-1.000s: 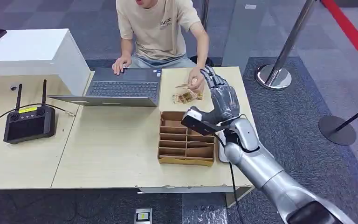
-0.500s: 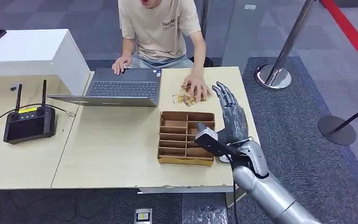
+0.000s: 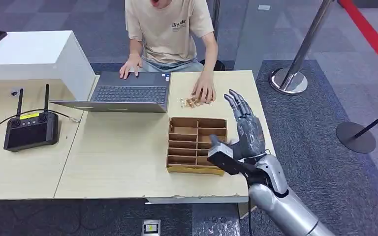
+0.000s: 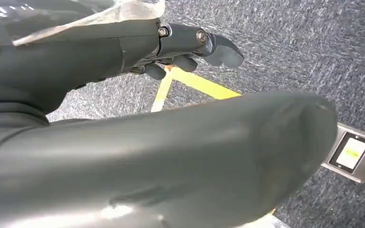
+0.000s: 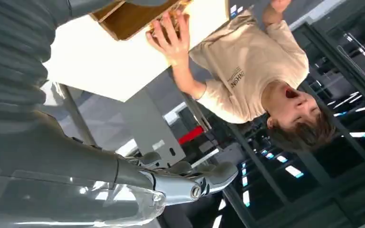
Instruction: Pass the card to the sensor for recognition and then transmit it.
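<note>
My right hand (image 3: 244, 123) hangs above the table's right edge, just right of the cardboard divider box (image 3: 197, 142), fingers spread and pointing away from me, holding nothing. Its fingers (image 5: 190, 186) are likewise bare in the right wrist view. A small pile of tan cards (image 3: 189, 102) lies on the table beyond the box, and a person's hand (image 3: 204, 92) rests on it. That hand (image 5: 171, 35) lies at the box's far side. My left hand (image 4: 185, 45) hangs over grey carpet with nothing in it.
A person in a beige shirt (image 3: 170, 29) sits at the far side with an open laptop (image 3: 130, 92). A black controller with antennas (image 3: 30, 129) and a white cabinet (image 3: 34, 54) stand at the left. Chrome stanchions (image 3: 290, 78) stand on the carpet to the right.
My right hand has drawn back from the person's hand toward me, beside the box. The person's hand, holding a card a second ago, has come down onto the card pile.
</note>
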